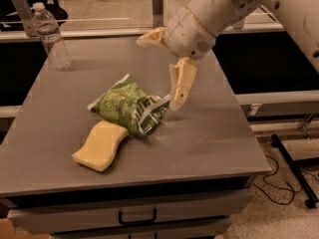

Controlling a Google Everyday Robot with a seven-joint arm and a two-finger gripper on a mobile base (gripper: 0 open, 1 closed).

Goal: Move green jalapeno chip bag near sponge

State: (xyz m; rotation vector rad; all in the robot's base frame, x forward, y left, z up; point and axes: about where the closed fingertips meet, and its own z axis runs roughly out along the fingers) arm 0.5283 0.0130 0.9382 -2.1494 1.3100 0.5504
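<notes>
**Chip bag lying against sponge, jaws wide open above it**

Green jalapeno chip bag (128,105): lies flat and crumpled near the middle of the grey table (214,133), long axis running from upper left to lower right. White lettering faces up. Its lower edge touches the upper end of the sponge and seems to overlap it slightly.

Sponge (101,145): pale yellow, flat on the table, just in front and to the left of the bag, set diagonally, well inside the front edge.

Gripper (157,72): above the table, behind and to the right of the bag. Jaws spread wide, nothing held between them. One finger (182,83) points down, its tip right at the bag's right end; contact cannot be told. The other finger (149,37) sticks out to the left, well clear of the bag. The arm enters from the upper right.

Water bottle (51,35): upright at the far left corner, well apart from bag and sponge.

Drawer handle (137,217): below the front edge.
</notes>
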